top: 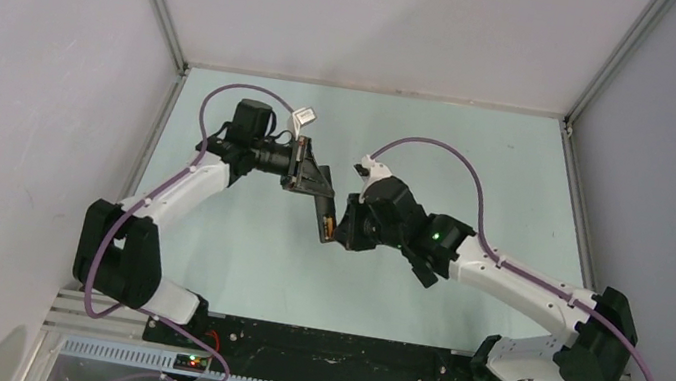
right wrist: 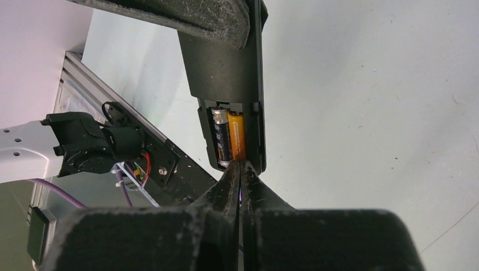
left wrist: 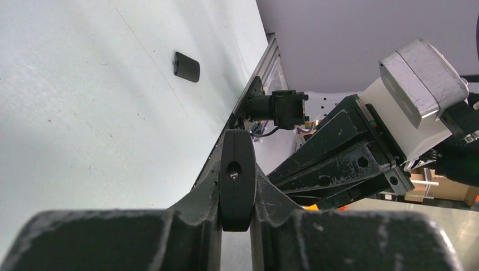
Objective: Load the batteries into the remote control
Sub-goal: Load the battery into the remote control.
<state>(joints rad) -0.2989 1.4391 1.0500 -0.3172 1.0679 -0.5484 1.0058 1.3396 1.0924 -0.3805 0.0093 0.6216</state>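
Note:
My left gripper [top: 313,192] is shut on the black remote control [top: 328,219] and holds it above the table. In the left wrist view the remote [left wrist: 237,180] stands end-on between the two fingers. In the right wrist view the remote [right wrist: 226,84] has its battery bay open. The dark battery [right wrist: 221,138] and the orange battery [right wrist: 237,135] lie side by side in the bay. My right gripper [right wrist: 242,168] is shut and empty, its tips touching the near end of the orange battery. It also shows in the top view [top: 349,228].
The small black cover piece [left wrist: 186,66] lies on the pale green table [top: 481,151], apart from both grippers. Grey walls enclose the table on three sides. A black rail [top: 330,351] with the arm bases runs along the near edge.

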